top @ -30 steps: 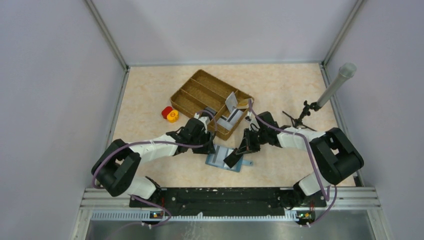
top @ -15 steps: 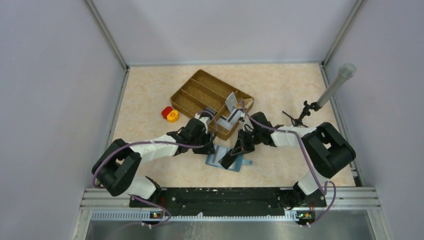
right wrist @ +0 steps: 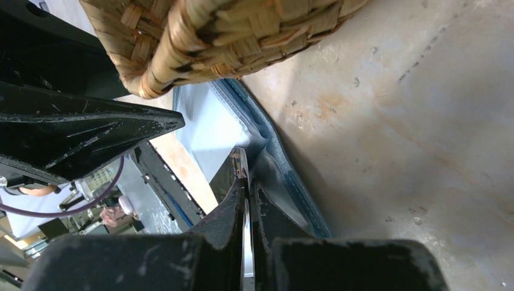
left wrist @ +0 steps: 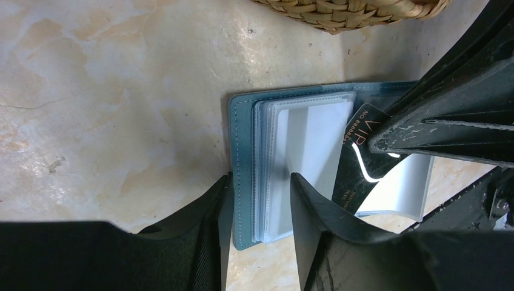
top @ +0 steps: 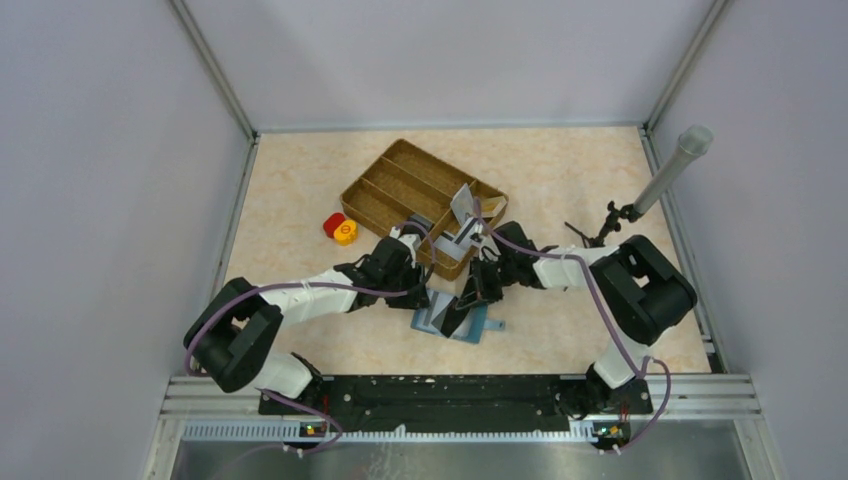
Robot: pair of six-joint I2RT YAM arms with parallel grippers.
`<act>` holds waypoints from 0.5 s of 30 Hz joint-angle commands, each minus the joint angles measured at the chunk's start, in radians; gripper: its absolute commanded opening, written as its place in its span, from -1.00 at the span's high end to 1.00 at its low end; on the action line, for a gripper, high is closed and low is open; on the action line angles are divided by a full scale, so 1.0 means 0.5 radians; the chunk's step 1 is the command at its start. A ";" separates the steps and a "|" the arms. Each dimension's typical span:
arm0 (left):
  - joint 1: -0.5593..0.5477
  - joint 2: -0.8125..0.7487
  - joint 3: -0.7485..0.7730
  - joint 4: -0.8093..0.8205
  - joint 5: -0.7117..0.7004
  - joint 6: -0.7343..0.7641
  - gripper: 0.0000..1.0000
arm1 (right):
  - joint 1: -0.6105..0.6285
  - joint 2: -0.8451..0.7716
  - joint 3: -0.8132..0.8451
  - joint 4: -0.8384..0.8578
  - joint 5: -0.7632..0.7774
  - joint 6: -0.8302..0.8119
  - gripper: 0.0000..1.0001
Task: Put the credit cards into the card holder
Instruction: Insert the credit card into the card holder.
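Note:
The teal-blue card holder [top: 480, 326] lies open on the table in front of the basket. In the left wrist view its cover [left wrist: 242, 121] and clear sleeves [left wrist: 309, 133] face up. My left gripper [left wrist: 261, 177] stands open astride its left edge, one finger beside the cover and the other on the sleeves. My right gripper [right wrist: 248, 188] is shut on a black credit card marked VIP [left wrist: 357, 157]. The card's front edge [right wrist: 238, 171] is down among the sleeves of the holder [right wrist: 291, 176]. Pale credit cards [top: 463, 203] stand in the basket.
A brown woven divided basket [top: 400, 180] sits just behind the holder, its corner close over both grippers [right wrist: 200, 42]. Red and yellow round pieces [top: 340, 228] lie to its left. A small black stand with a grey tube [top: 665, 175] is at the right.
My right gripper has carried the black card left and down onto the open holder. The left arm has stayed put and its jaws have narrowed a little.

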 commanded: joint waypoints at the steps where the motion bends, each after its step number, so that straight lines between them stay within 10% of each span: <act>1: -0.021 0.045 0.016 -0.031 -0.001 0.009 0.14 | 0.026 0.103 0.043 -0.024 0.132 -0.034 1.00; 7: -0.023 0.025 0.013 -0.041 -0.010 0.006 0.16 | 0.026 0.155 0.098 -0.089 0.204 -0.031 0.92; 15: -0.025 -0.033 -0.025 -0.024 -0.034 -0.057 0.15 | 0.026 -0.033 0.067 -0.180 0.332 -0.020 0.25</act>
